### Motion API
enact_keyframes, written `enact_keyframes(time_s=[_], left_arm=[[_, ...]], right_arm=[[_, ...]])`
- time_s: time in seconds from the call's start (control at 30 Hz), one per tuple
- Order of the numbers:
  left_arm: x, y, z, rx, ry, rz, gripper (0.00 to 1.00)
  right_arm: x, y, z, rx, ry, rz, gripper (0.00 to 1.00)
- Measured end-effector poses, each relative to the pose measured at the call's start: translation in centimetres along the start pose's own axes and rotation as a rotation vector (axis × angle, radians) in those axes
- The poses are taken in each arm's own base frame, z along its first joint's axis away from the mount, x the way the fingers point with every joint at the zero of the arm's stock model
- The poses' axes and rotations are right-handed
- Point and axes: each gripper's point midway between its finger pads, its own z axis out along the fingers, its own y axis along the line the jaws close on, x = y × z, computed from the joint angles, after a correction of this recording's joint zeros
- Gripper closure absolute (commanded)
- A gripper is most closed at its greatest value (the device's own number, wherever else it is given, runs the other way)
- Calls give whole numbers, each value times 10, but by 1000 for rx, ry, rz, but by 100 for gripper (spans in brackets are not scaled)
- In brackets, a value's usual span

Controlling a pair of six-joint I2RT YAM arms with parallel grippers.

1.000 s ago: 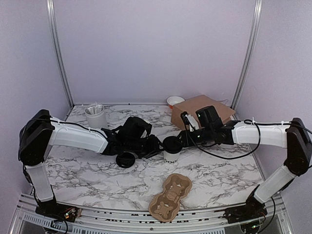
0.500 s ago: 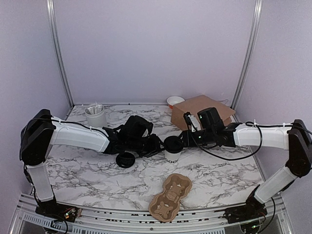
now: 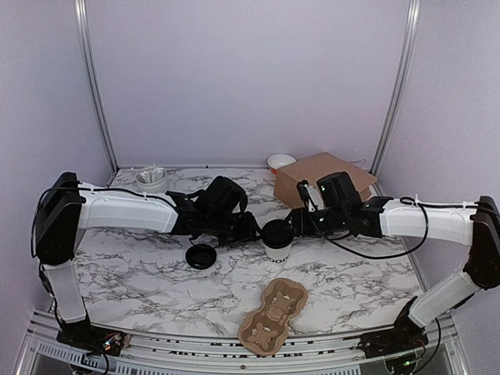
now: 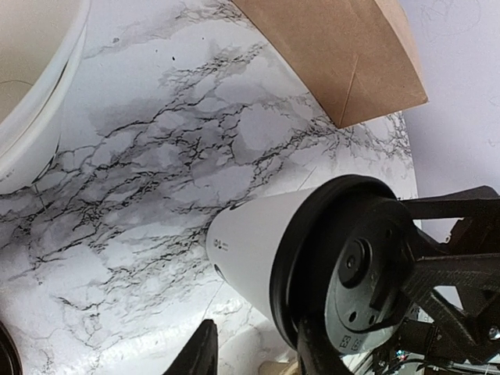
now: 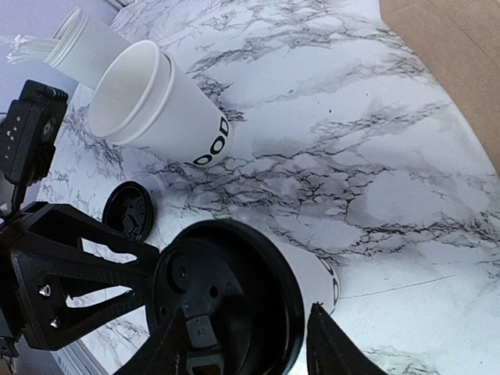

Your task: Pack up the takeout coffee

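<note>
Now: takeout coffee (image 3: 275, 242) upright, lidded, on marble table (image 3: 355, 277).

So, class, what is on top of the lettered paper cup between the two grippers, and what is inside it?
A round black lid sits on top of the cup. The lid covers the opening, so its contents cannot be seen.

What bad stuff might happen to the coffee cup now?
The left gripper and right gripper crowd the lidded coffee cup; a nudge might tip it. Its black lid may not be fully seated, so it might pop off. The open cup nearby could get knocked too.
</note>
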Motion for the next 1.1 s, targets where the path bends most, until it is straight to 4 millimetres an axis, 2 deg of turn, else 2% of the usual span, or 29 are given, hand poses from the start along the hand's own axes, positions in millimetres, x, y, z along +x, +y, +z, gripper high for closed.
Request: enact_keyframes(time_s=[0.27, 0.53, 0.63, 0.77, 0.83, 0.97, 1.1], left_arm=[[-7, -11, -4, 9, -6, 31, 62], [-14, -19, -8, 21, -16, 55, 60], [-12, -18, -8, 11, -10, 68, 59], [-14, -21, -12, -6, -17, 99, 57], [-15, -28, -13, -4, -24, 116, 57], [-16, -42, -10, -1, -35, 157, 56], [-12, -43, 1, -26, -24, 186, 56]], right_arm=[[-10, 2, -13, 6, -53, 30, 47], [-2, -11, -25, 41, -72, 52, 45], [-6, -13, -34, 37, -97, 57, 48], [-12, -19, -49, 15, -134, 73, 59], [-12, -24, -50, 6, -133, 82, 63], [-7, -35, -47, -19, -112, 101, 65], [-4, -37, -44, -59, -89, 110, 66]])
